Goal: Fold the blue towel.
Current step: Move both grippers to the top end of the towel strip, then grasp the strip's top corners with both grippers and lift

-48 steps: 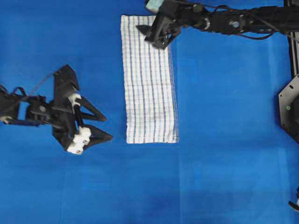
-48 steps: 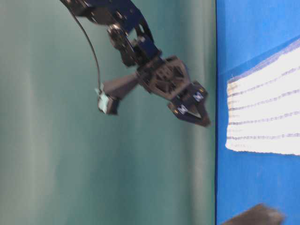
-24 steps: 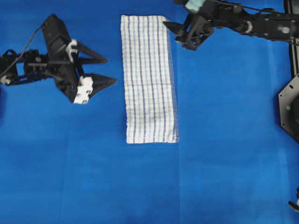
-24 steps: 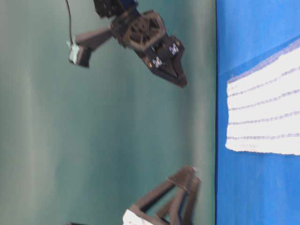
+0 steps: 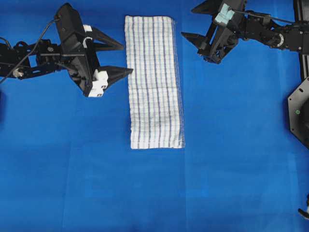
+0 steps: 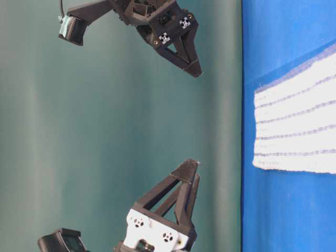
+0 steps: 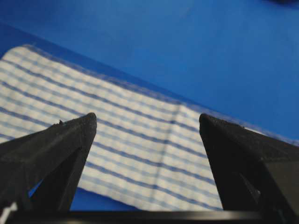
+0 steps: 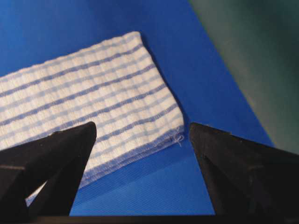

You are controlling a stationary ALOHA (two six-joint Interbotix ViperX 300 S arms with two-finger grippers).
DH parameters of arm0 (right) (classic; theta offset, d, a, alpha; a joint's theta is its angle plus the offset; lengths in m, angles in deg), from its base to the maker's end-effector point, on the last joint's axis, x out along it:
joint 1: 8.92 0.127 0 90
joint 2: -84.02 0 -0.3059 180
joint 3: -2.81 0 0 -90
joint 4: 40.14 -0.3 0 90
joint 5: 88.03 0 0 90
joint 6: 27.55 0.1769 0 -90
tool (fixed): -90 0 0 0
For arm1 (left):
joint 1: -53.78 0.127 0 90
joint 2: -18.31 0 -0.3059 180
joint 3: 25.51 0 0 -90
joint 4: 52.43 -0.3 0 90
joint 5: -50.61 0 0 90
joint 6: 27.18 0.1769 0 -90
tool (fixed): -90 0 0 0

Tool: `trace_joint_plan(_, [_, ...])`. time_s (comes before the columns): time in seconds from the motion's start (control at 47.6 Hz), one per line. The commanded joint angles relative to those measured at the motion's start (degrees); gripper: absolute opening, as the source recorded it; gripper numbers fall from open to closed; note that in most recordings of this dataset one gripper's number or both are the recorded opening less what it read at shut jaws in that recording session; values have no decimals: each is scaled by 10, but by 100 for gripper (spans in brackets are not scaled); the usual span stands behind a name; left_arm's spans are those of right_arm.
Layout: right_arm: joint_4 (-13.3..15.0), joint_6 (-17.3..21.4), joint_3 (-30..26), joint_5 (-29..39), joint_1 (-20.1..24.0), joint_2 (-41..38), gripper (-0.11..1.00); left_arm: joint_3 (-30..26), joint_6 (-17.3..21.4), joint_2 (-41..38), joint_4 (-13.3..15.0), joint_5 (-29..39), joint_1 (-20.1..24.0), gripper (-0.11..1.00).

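The towel (image 5: 154,82) is laid flat as a long narrow strip near the counter's (image 5: 231,183) far edge. Being soft, light and limp, it is best pinched at an end's corners. Both the left gripper (image 5: 119,59) and right gripper (image 5: 197,21) are held spread, empty.

You will find no lettering, label, brand, number or sign to read in any view, neither on the blue-striped towel (image 5: 154,82), nor on the desk (image 5: 145,193) covering, nor on either arm.
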State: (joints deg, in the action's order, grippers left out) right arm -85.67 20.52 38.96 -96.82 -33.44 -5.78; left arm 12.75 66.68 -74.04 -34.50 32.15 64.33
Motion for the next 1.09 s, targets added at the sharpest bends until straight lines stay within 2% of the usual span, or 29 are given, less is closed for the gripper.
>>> trace_joint_plan(0.0, [0,-4,-14,-11,3,2,94,-14,9,3,-2,-3,23,87])
trace_joint_plan(0.231, [1,-8,-52,-33,-11,-65,94,-39,66,-39,-3,-4,104,87])
trace_joint_plan(0.399, [1,-8,-86,-34,-28,-140,94,-77,82,-98,-3,-4,147,87])
trace_joint_plan(0.567, [1,-8,-109,-47,-43,-201,94,-106,94,-152,-3,-11,163,87])
trace_joint_plan(0.861, [1,-8,-146,-59,-49,-257,94,-126,82,-258,-3,-80,180,87])
trace_joint_plan(1.071, [1,-8,-160,-57,-55,-287,94,-127,78,-276,-4,-83,180,87])
